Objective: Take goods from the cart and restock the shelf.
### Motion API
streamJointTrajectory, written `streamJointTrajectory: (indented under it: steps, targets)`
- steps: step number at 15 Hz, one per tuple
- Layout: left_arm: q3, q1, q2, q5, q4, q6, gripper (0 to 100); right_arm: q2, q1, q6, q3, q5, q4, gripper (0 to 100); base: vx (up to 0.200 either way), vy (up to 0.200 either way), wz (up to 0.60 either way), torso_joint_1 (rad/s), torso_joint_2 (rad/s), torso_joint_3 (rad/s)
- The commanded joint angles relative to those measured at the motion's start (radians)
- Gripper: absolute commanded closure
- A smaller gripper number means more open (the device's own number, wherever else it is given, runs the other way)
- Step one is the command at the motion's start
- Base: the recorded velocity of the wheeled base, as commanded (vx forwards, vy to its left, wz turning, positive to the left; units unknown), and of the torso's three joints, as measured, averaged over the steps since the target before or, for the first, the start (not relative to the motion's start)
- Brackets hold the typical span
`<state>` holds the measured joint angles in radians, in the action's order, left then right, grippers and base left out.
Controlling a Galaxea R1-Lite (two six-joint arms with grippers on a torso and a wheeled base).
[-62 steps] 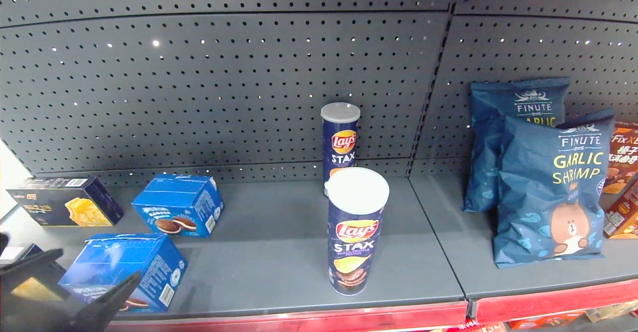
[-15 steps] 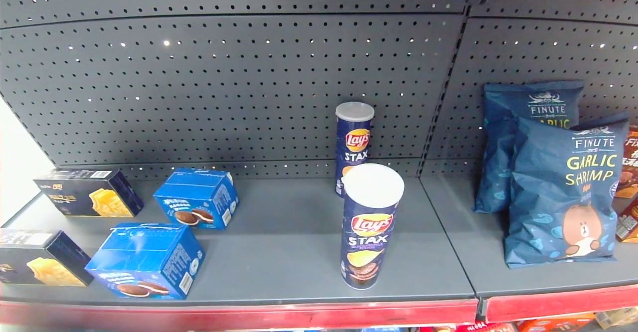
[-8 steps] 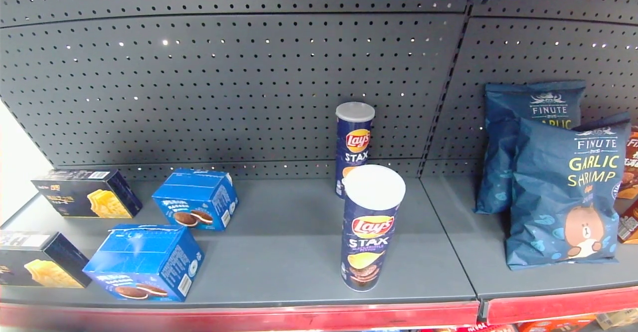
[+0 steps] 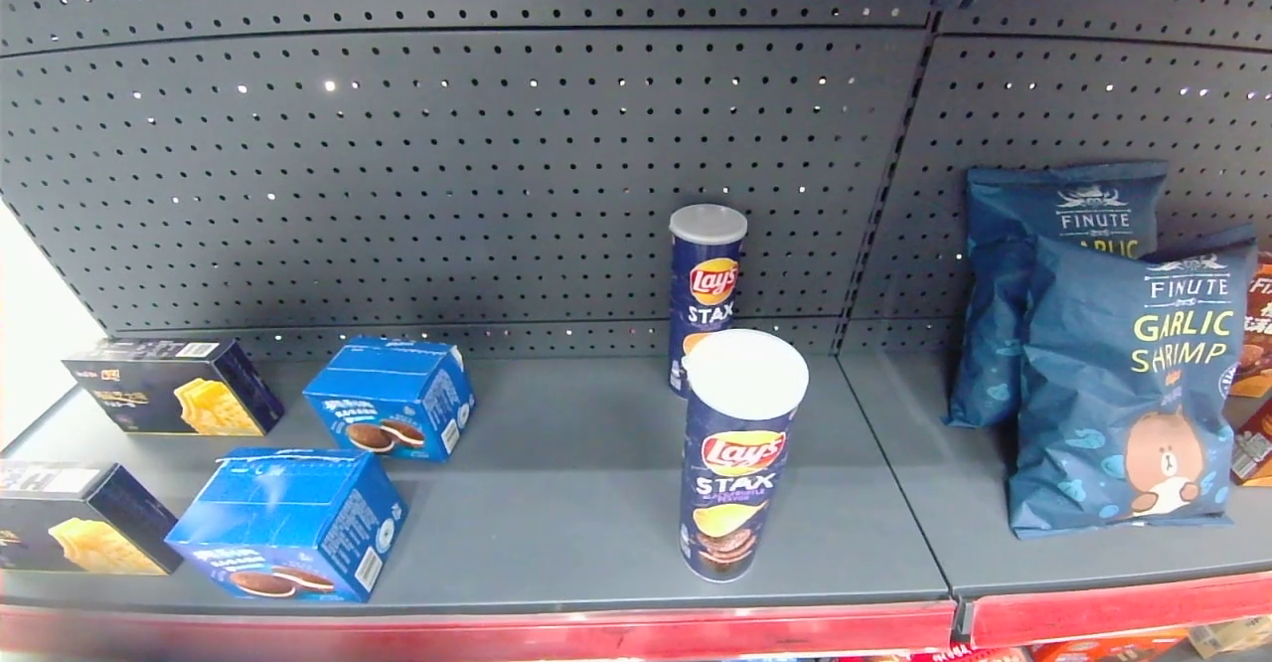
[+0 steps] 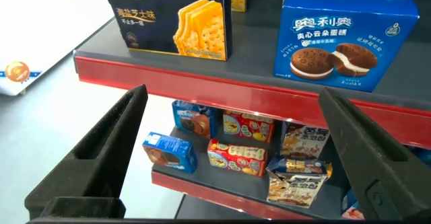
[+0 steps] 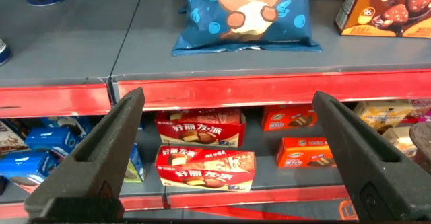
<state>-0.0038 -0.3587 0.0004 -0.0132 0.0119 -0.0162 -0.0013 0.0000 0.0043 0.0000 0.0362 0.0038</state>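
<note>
On the grey shelf (image 4: 556,503) stand two dark blue chip cans: one at the front (image 4: 740,453), one behind it by the pegboard (image 4: 704,289). Left of them lie two blue cookie boxes (image 4: 288,523) (image 4: 391,396) and two dark cracker boxes (image 4: 174,386) (image 4: 70,518). My left gripper (image 5: 232,163) is open, below and in front of the shelf's red edge, facing the front cracker box (image 5: 176,19) and the front cookie box (image 5: 343,35). My right gripper (image 6: 229,163) is open, empty, before the red edge (image 6: 269,89) under a blue shrimp snack bag (image 6: 246,12).
Two blue shrimp snack bags (image 4: 1123,384) lean on the right shelf section, with brown boxes (image 4: 1254,384) at the far right. Lower shelves hold several snack boxes (image 6: 205,167) (image 5: 246,143). Bare shelf lies between the cookie boxes and the cans.
My left gripper, low at the head view's left 4.1 s ago, has gone from that view. The camera shifted slightly left and down. The goods have kept their places over the last second.
</note>
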Motion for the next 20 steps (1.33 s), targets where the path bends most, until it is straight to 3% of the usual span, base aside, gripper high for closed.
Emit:
streamJointTrajectory:
  steps: [1, 9, 12, 20]
  targets:
    - [0.001, 0.0, 0.0, -0.001, 0.0, -0.002, 0, 0.001, 0.0, 0.0, 0.0, -0.001, 0.001, 0, 0.2, 0.0, 0.0, -0.017, 0.0, 0.007]
    - [0.001, 0.0, 0.0, -0.002, 0.0, -0.002, 0, 0.001, 0.0, 0.0, 0.0, -0.001, -0.001, 0, 0.0, 0.0, 0.0, 0.0, 0.0, 0.0]
    - [0.001, 0.0, 0.0, -0.002, 0.0, -0.002, 0, 0.001, 0.0, -0.001, 0.0, -0.001, 0.001, 0, -0.2, 0.0, 0.0, 0.007, 0.0, -0.001]
    - [0.001, 0.0, 0.0, -0.001, 0.0, 0.002, 0, 0.001, 0.0, 0.0, 0.0, -0.001, -0.001, 0, 0.0, 0.0, 0.0, 0.0, 0.0, 0.0]
